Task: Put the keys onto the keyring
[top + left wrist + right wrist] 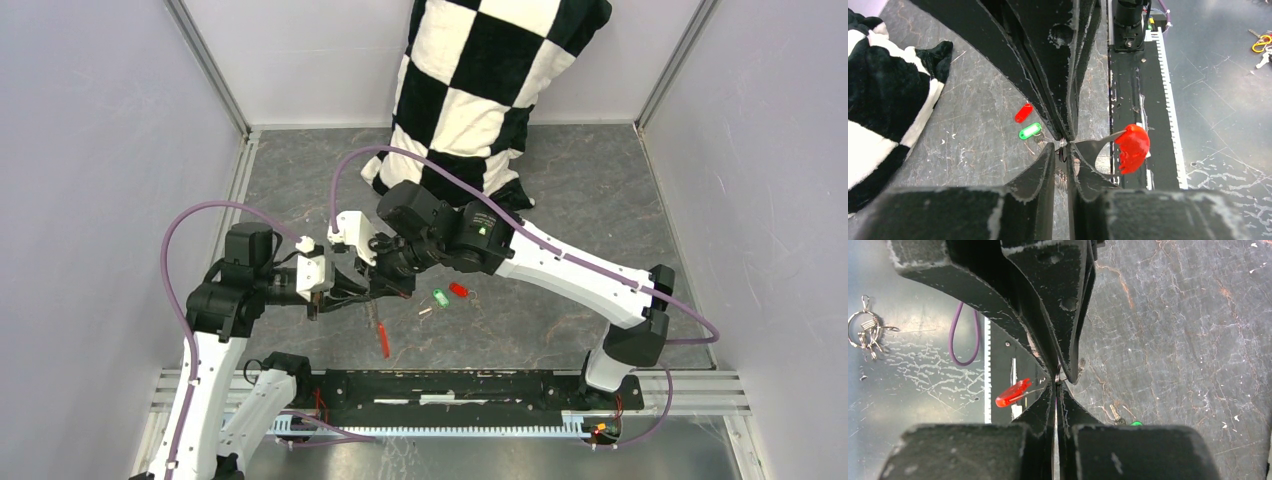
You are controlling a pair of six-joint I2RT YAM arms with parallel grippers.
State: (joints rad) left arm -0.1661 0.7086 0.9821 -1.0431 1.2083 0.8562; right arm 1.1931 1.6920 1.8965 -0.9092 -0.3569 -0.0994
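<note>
While pinched by pressed-together right end effector (1056, 385), left end effector (1060, 146) hold unclear: thin silver wire keyring (1062, 155). Green-headed metal key (439, 297), red-headed metal key (459, 289) on bench (560, 200), 4 o'clock off ring. Securing ring; next, spreading coil.

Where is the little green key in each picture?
Top view: the green key lies on the table right of centre, beside the red key.
Left wrist view: left of centre, just below the red key.
Right wrist view: just a green sliver at the bottom edge.
Shared landmark: the red fob, in all three.
</note>
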